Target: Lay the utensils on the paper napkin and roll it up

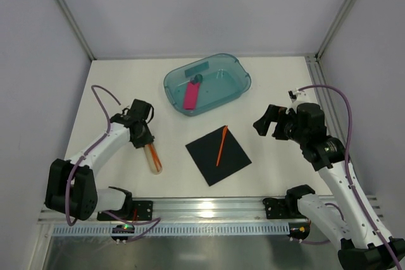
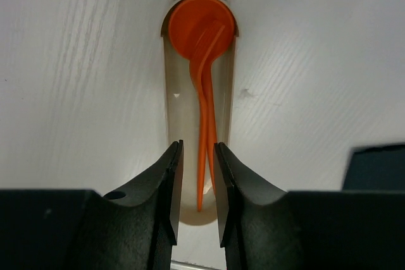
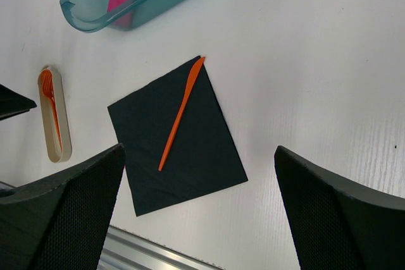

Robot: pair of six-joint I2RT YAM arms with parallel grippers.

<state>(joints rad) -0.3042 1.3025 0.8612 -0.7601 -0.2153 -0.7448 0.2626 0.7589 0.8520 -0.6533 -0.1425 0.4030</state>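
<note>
Where the black paper napkin (image 3: 149,137) lies on the desk (image 3: 316,61), a slim orange knife (image 3: 180,116) crosses it, apart from the wide, empty right claw (image 3: 199,150). More orange utensils (image 2: 205,93) sit in a pale tube (image 2: 180,112), handles between the narrow left claw (image 2: 197,150); grip unclear.
</note>
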